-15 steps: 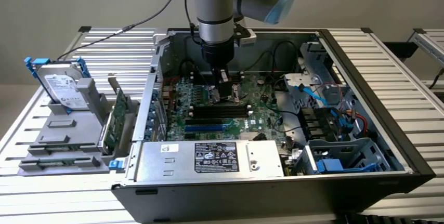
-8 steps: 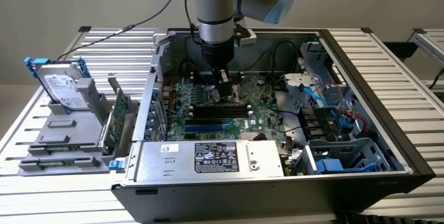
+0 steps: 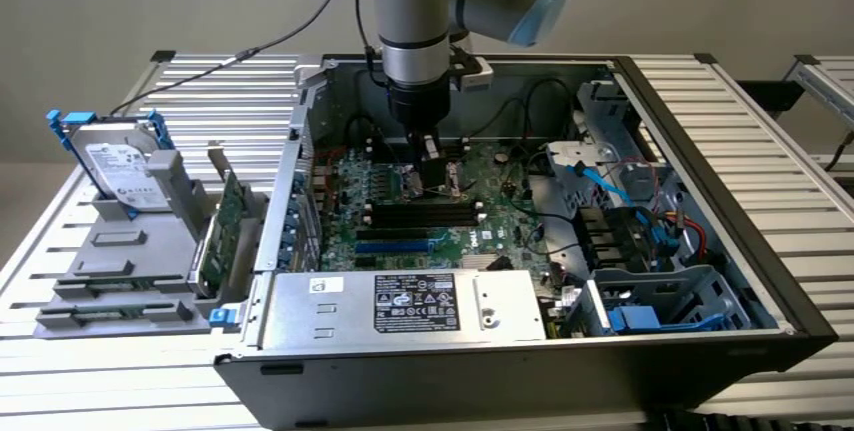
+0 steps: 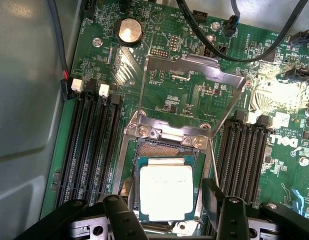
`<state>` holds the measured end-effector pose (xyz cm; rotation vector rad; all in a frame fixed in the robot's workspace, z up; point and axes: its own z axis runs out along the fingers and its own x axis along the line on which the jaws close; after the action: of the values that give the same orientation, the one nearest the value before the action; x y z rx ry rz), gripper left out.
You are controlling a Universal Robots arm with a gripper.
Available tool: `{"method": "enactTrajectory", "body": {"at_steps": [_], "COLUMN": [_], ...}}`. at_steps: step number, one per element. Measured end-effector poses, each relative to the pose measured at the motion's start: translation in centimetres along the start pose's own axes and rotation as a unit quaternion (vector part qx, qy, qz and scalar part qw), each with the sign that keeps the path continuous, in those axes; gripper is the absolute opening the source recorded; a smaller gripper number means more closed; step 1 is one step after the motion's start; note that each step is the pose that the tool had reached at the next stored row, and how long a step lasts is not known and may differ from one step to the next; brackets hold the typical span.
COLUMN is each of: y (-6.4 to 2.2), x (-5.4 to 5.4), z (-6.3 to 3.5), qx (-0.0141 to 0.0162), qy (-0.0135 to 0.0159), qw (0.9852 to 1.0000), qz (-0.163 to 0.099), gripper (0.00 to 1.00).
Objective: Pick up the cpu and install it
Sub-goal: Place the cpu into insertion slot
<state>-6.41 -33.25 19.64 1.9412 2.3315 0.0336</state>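
The cpu (image 4: 165, 192), a small square chip with a pale metal top, lies flat in the motherboard socket (image 4: 144, 150). The socket's metal load plate (image 4: 194, 67) stands swung up and open behind it. My gripper (image 4: 163, 199) is open, with one black finger (image 4: 117, 207) on each side of the chip and a narrow gap to its edges. In the exterior view the gripper (image 3: 430, 169) reaches straight down into the open computer case (image 3: 747, 251), low over the green motherboard (image 3: 494, 221).
Black memory slots (image 4: 89, 145) flank the socket on both sides. Black cables (image 4: 234, 30) hang across the board beyond it. Outside the case, at the exterior view's left, a hard drive with blue bracket (image 3: 120, 166) and a green circuit card (image 3: 227, 216) stand in a grey holder.
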Motion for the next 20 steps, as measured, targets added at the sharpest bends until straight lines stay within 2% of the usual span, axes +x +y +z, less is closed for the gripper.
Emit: {"method": "enactTrajectory", "body": {"at_steps": [5, 6, 20], "y": [0.0, 0.0, 0.02], "x": [0.0, 0.0, -0.02], "z": [0.01, 0.01, -0.29], "qx": [0.0, 0.0001, 0.0019], "qy": [0.0, 0.0, 0.0013], "qw": [1.0, 1.0, 1.0], "qz": [0.0, 0.0, 0.0], "gripper": [0.63, 0.56, 0.56]}}
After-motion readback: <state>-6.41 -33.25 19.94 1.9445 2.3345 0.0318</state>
